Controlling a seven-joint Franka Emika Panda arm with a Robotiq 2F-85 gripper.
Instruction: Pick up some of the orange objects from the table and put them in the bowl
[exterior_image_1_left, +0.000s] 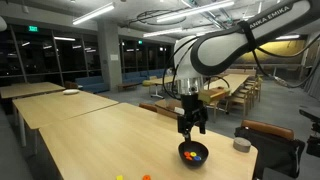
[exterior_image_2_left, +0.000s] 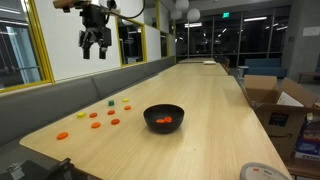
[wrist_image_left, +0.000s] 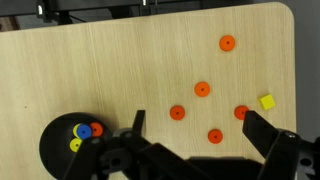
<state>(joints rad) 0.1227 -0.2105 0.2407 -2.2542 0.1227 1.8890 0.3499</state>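
Gripper: my gripper (exterior_image_1_left: 192, 128) hangs in the air above the counter (exterior_image_1_left: 100, 130), jaws spread as wide as they go, nothing between them.
Gripper, wrist view: my two dark fingers (wrist_image_left: 135, 128) come in from 6 o'clock, and orange objects on the wood show in the gap.
Gripper, from the far end: in an exterior view my gripper (exterior_image_2_left: 95, 52) sits high at 10 o'clock, well apart from everything on the counter.
Bowl: the black bowl (wrist_image_left: 45, 140) lies at 8 o'clock in the wrist view, with a blue, a red and two yellow pieces inside. In an exterior view the bowl (exterior_image_1_left: 182, 150) stands almost straight under my fingers.
Orange objects: five flat orange objects (wrist_image_left: 202, 89) are scattered on the wood from 1 to 5 o'clock in the wrist view, all apart from the bowl. In an exterior view the orange objects (exterior_image_2_left: 95, 114) lie at 9 o'clock from the bowl (exterior_image_2_left: 150, 122).
Yellow piece: a small yellow piece (wrist_image_left: 267, 101) lies just beside the rightmost orange one, at 3 o'clock.
Grey cylinder: a small grey cylinder (exterior_image_1_left: 241, 145) stands at 3 o'clock from the bowl.
Writing: my white arm (exterior_image_1_left: 240, 40) carries dark letters, of which "NKA EMIKA" can be read.
Other writing: a green lit sign (exterior_image_1_left: 33, 28) hangs at 10 o'clock, too small to read.
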